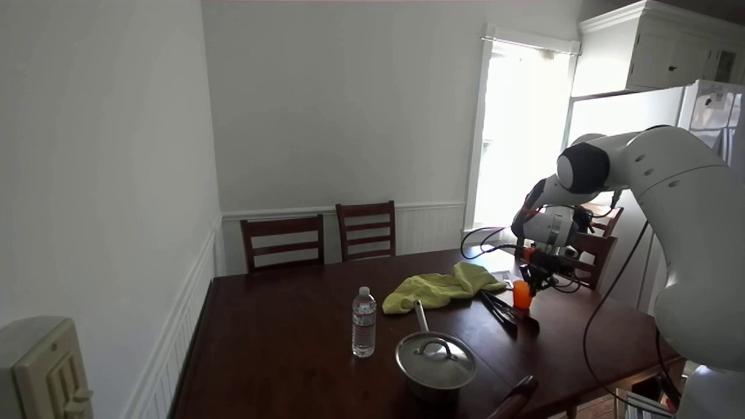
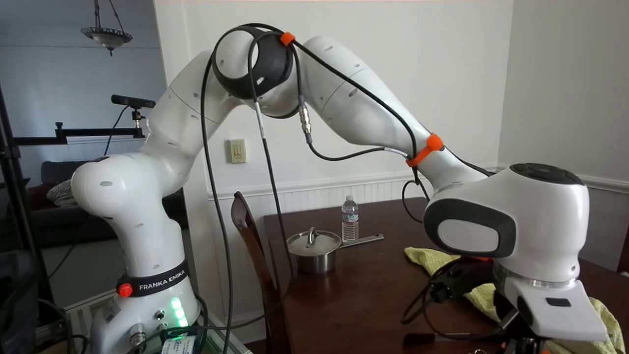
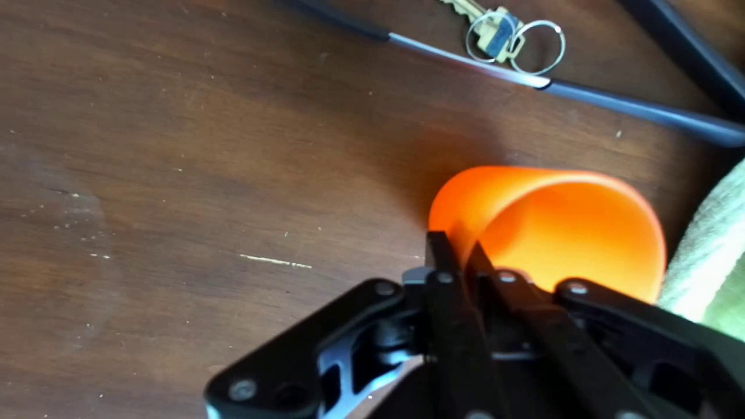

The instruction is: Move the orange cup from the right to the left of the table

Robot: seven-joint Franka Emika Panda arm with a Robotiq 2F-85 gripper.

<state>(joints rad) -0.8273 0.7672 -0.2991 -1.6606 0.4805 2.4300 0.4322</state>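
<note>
Black two-finger gripper (image 3: 458, 247), nearly closed, pinches one wall of small orange plastic cup (image 3: 553, 227); resting or lifted, can't tell. In an exterior view, cup's at right of dark-brown wooden table (image 1: 279, 340), near crumpled yellow-green cloth (image 1: 433, 289); clear plastic bottle (image 1: 364, 326) farther.

- The rounded arm (image 2: 354, 113) is white with dark joints (image 2: 277, 69).
- Orange straps (image 2: 426, 151) bind black cables (image 2: 373, 98).
- A black base band (image 2: 157, 280) reads "FRANKA EMIKA"; green lights (image 2: 179, 312) glow below.
- Silvery screws (image 3: 242, 389) stud the black gripper (image 3: 458, 243).
</note>
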